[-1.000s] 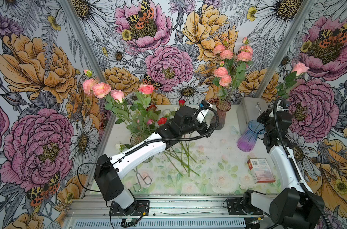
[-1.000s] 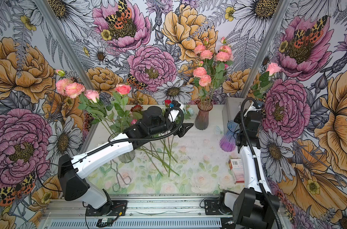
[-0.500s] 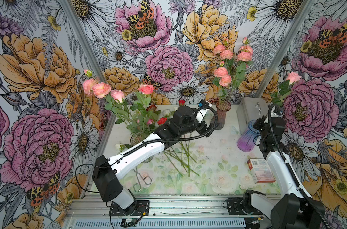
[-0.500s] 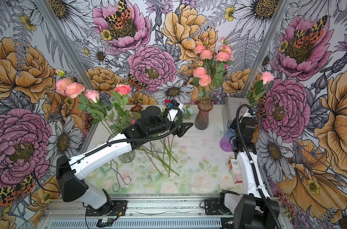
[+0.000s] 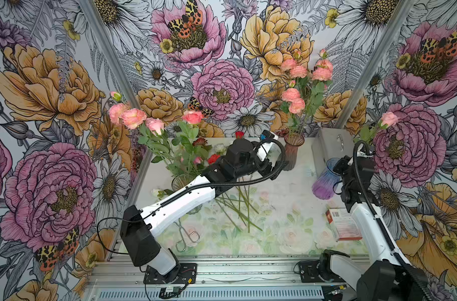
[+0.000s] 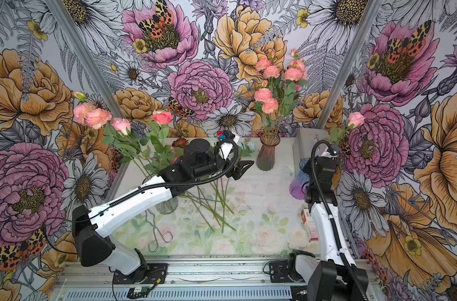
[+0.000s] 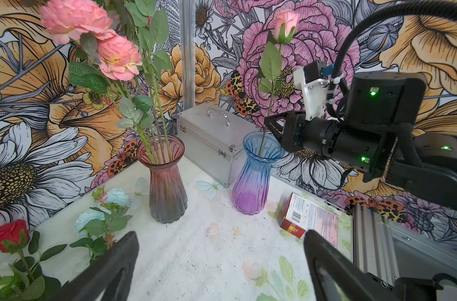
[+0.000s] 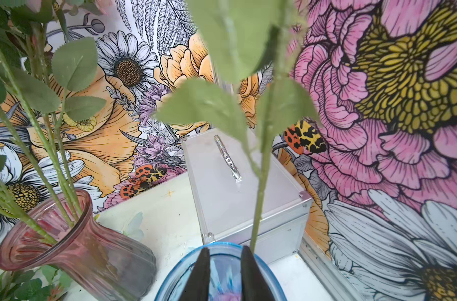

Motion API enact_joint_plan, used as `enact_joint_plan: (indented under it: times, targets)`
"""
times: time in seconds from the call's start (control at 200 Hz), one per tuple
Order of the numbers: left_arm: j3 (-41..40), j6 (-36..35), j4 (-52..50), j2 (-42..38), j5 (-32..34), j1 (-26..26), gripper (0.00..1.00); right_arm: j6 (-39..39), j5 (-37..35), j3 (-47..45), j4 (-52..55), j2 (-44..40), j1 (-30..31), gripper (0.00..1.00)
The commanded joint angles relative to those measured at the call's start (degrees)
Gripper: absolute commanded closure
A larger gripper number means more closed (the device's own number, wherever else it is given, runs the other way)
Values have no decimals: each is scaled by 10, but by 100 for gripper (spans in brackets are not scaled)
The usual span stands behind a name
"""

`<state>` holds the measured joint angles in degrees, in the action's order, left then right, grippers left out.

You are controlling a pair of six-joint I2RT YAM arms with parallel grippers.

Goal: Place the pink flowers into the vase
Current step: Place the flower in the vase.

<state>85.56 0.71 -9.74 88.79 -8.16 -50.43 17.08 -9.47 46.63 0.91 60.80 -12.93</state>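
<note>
- The bench, printed with pale blossoms, spans the floor of a booth papered with flowers.
- The left arm reaches from the near left toward the far middle. Its left hand hangs over the bench, fingers wide apart with nothing between them.
- The right arm rises along the right side. Its right hand sits at the mouth of the blue vase, fingers a little apart and clamped on nothing.
- A metal case stands in the far right corner.
- Pink flowers stand in a clear vase at the left, and more of them stand in the brown vase at the far middle.
- A single pink rose stands upright in the blue vase, just in front of the case. Its stem passes just beside one fingertip of the right hand.
- Loose green stems lie crossed on the middle of the bench.
- A red box lies at the near right, beside the right arm.
- Metal tongs lie at the near left.
</note>
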Motion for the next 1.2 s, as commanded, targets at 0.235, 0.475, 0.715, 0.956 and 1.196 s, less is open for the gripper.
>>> enact_joint_plan:
  times: [0.235, 0.475, 0.715, 0.956, 1.196]
  targets:
    - [-1, 22, -13, -19, 9, 13, 2, 11, -12, -2, 12, -43, 4, 44]
    - [10, 31, -28, -20, 27, 18, 2, 13, -9, 0, 21, -62, 8, 26]
    - [19, 78, -50, -19, 34, 50, 2, 10, -5, 16, 34, -70, 24, 1]
    - [12, 111, -68, -19, 44, 72, 2, -25, 23, 41, 45, -91, 65, 1]
    - [14, 145, -70, -31, 56, 86, 2, -57, 159, 67, 68, -83, 122, 1]
